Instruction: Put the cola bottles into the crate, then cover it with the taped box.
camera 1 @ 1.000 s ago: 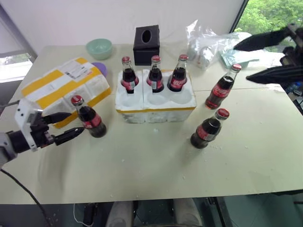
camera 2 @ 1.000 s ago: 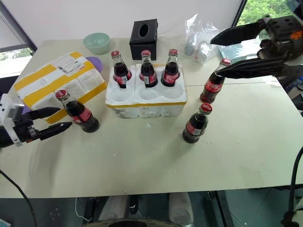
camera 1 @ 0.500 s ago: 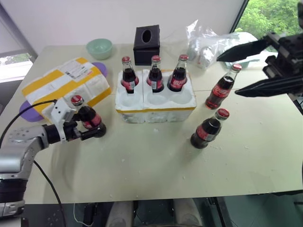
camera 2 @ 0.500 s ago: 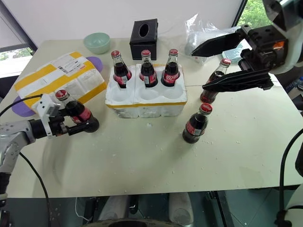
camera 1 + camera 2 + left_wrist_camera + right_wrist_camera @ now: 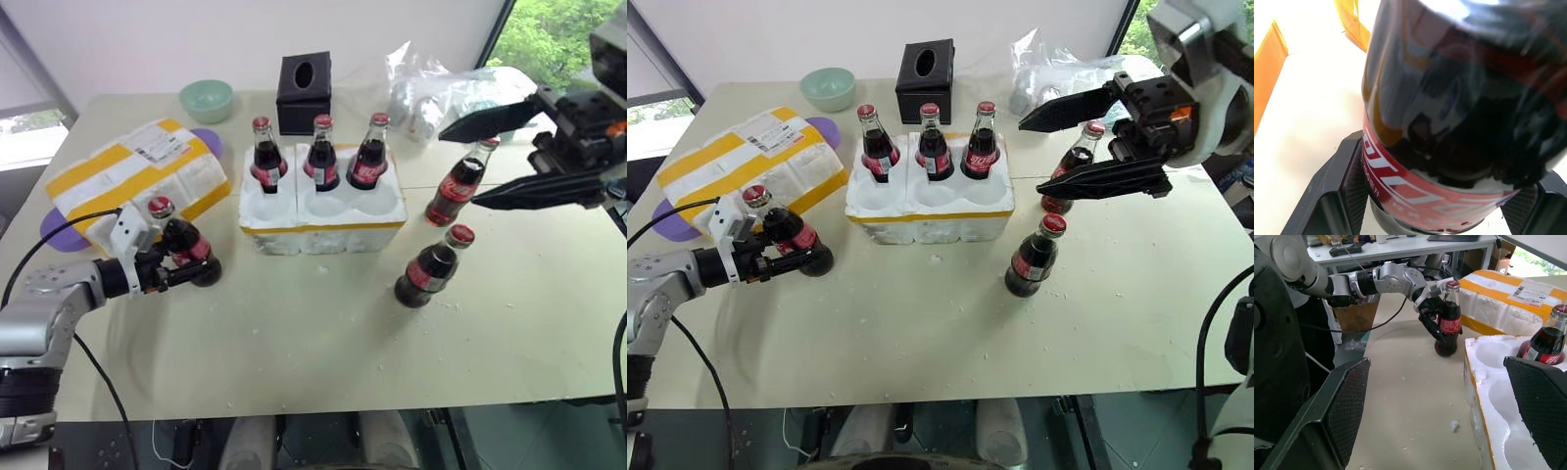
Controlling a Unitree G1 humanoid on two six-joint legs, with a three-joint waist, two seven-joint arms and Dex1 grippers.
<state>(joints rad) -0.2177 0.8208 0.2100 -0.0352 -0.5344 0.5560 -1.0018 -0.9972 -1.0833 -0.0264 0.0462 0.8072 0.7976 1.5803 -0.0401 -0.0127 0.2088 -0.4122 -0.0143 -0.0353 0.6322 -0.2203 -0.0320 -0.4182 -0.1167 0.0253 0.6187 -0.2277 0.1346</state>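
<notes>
The small glass cola bottle with red cap (image 5: pixel 186 250) stands upright on the table (image 5: pixel 323 343), left of the white styrofoam crate (image 5: pixel 323 211). The left tool (image 5: pixel 181 269) pinches its body; the right tool (image 5: pixel 1087 137) hangs spread.

Bright, even daylight; window (image 5: pixel 558 39) at far right corner, greenery beyond slightly overexposed. Counter (image 5: pixel 323 333) evenly lit, shadows soft and faint beside bottles. Head views sharp at centre, mild wide-angle bend at edges. Left wrist view: cola bottle (image 5: pixel 1459 112) very close, out of focus, strong white glare on glass near top, styrofoam behind blown out to white. Right wrist view: mid-distance crisp, near gripper fingers (image 5: pixel 1347 411) soft; crate (image 5: pixel 1498 396) bright, little texture. No motion blur visible.
</notes>
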